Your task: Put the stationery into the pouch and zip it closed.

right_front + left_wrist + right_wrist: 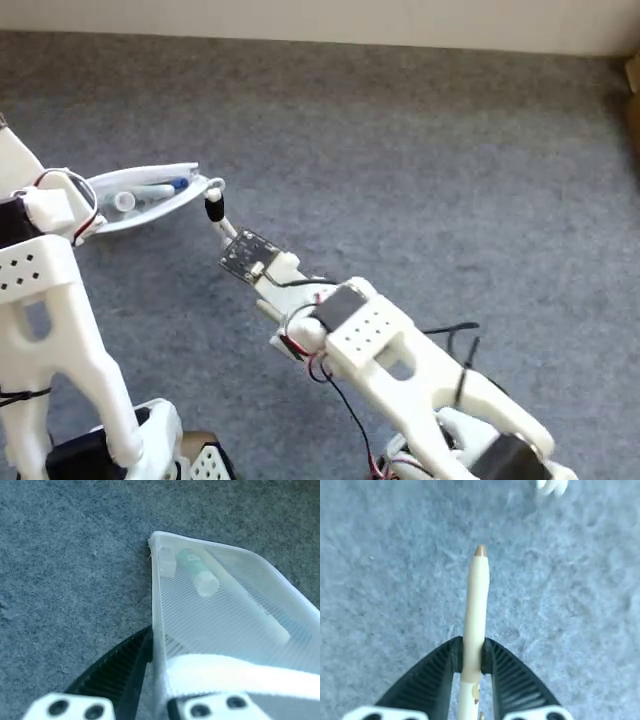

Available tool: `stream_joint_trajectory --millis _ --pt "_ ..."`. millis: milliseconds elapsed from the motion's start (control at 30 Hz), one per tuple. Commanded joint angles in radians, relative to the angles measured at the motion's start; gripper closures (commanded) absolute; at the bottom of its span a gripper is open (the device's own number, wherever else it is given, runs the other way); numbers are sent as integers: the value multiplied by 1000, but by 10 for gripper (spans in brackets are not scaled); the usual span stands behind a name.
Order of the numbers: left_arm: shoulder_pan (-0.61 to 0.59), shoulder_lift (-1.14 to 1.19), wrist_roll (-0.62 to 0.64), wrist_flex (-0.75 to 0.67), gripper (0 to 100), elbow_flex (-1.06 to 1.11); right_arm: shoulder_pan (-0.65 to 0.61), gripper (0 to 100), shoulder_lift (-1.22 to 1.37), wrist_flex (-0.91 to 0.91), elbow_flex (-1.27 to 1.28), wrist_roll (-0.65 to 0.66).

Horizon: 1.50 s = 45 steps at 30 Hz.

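A translucent white pouch (150, 195) is held above the grey carpet at the left, with a blue-capped pen (160, 187) and other stationery inside. My left gripper (85, 222) is shut on the pouch's near end. In the left wrist view the pouch (225, 605) runs away from my left gripper (154, 652), and a white-capped marker (200, 575) shows through its wall. My right gripper (213, 210) sits just off the pouch's other end. It (472, 652) is shut on a cream pencil (476, 595) whose brown tip points away over the carpet. A white piece of the pouch's end (552, 486) lies beyond it.
Grey carpet (450, 150) covers the whole surface, bare to the right and behind. A pale wall edge (400, 20) runs along the back. The arms' white bases (150, 440) stand at the front.
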Motion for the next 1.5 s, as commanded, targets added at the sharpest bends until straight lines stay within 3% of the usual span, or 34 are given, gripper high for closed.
stream_joint_trajectory --millis 0,433,700,867,1167,1367,1467 --pt "77 -18 8 -12 993 -18 18 991 -213 7 25 12" --pt "340 -145 8 48 993 -44 211 991 -490 -134 99 5" --pt "521 -148 8 58 993 -59 223 991 -685 -196 137 -35" --pt "535 -148 8 68 993 -59 223 993 -909 -266 222 -173" --pt "535 -148 8 68 993 -53 203 993 -1274 -266 352 -192" --pt "533 -148 8 68 993 -51 113 993 -1279 -282 361 -186" --pt "532 -148 8 69 993 -51 87 993 -1268 -417 363 -186"
